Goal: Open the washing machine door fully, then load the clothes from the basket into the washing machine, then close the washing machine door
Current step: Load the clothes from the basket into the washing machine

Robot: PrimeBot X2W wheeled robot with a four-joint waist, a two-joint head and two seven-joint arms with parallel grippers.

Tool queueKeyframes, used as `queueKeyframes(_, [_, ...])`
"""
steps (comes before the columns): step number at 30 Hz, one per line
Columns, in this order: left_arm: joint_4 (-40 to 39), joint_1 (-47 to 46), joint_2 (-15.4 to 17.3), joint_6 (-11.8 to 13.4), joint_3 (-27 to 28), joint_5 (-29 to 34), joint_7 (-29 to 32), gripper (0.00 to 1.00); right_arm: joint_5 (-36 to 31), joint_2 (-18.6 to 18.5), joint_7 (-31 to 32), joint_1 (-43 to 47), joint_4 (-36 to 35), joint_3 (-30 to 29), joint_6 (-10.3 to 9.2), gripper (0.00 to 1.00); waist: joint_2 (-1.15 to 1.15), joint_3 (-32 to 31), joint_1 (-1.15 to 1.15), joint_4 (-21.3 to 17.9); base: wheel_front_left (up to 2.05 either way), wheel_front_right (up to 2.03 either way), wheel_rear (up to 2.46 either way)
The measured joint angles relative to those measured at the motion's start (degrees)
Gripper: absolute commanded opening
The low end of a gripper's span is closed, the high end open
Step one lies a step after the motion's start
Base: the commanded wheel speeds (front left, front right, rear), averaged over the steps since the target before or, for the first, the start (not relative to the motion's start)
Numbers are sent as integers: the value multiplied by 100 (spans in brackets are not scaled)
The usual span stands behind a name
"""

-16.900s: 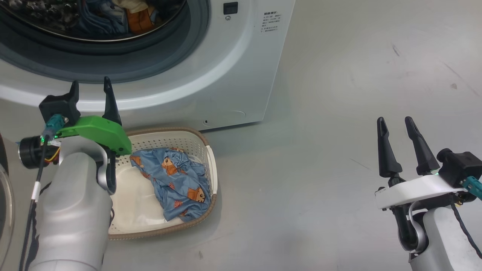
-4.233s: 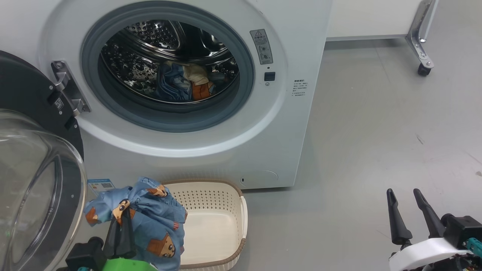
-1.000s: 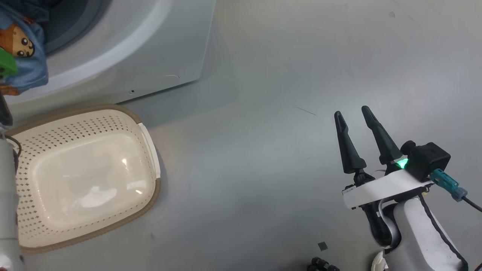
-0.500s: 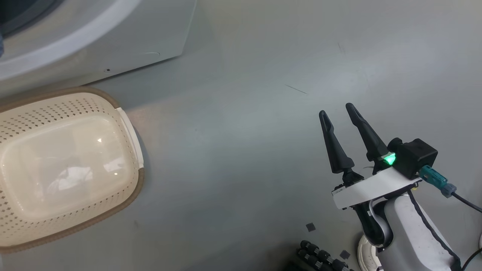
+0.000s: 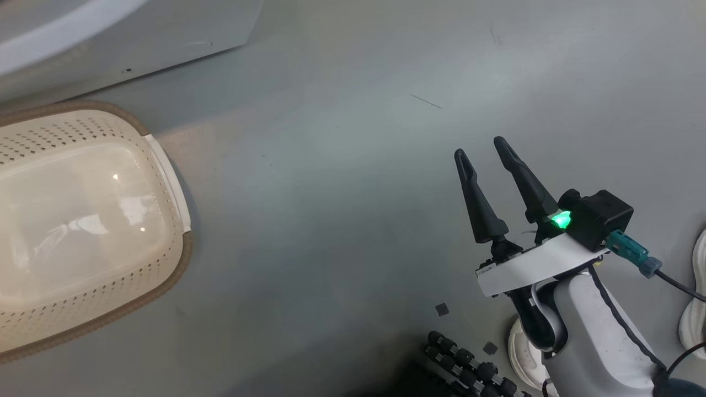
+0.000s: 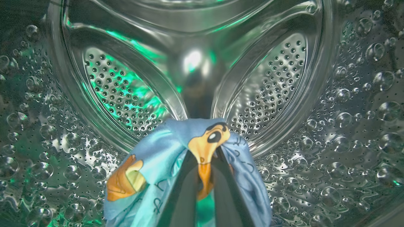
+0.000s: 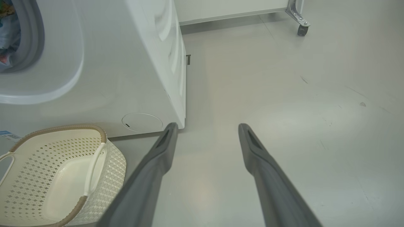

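Note:
Inside the perforated steel drum (image 6: 126, 94) of the washing machine (image 5: 138, 33), my left gripper (image 6: 203, 151) is shut on a light-blue piece of the clothes (image 6: 148, 176) printed with orange figures; the cloth drapes over both fingers. The cream basket (image 5: 71, 138) lies on the floor in front of the machine with nothing in it, and it also sits at the lower left of the right wrist view (image 7: 63, 127). My right gripper (image 5: 480, 149) hangs open over bare floor, well to the right of the basket, with nothing between its fingers (image 7: 207, 125). The washing machine door is out of view.
Grey floor (image 5: 331, 220) stretches between the basket and my right arm. The machine's white side (image 7: 132, 63) stands to the left of my right gripper. A wheeled metal leg (image 7: 301, 30) is far back. A black ribbed part (image 5: 469, 369) and white rounded shapes (image 5: 695, 298) lie near my base.
The head camera has swung, so the machine and basket sit further up and left in the picture. The blue cloth seen at its top left corner a second ago has left that view.

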Motion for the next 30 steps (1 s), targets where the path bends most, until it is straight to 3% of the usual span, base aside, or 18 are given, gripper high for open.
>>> queueKeyframes(14, [107, -810, 21, -16, 118, -65, -411, 0, 98, 40, 0, -10, 0, -8, 0, 100, 0, 358, 0, -106, 0, 0, 0])
queueKeyframes(20, [22, -1062, 19, 98, 301, -66, -598, 0, 98, 57, 0, -122, 3, -24, 0, 100, 0, 454, 0, -118, 0, 0, 0])
queueKeyframes(30, [777, -912, 23, 98, 104, 82, -590, 0, 98, 65, 0, -141, 46, -25, 0, 100, 0, 439, 0, -85, 0, 0, 0])
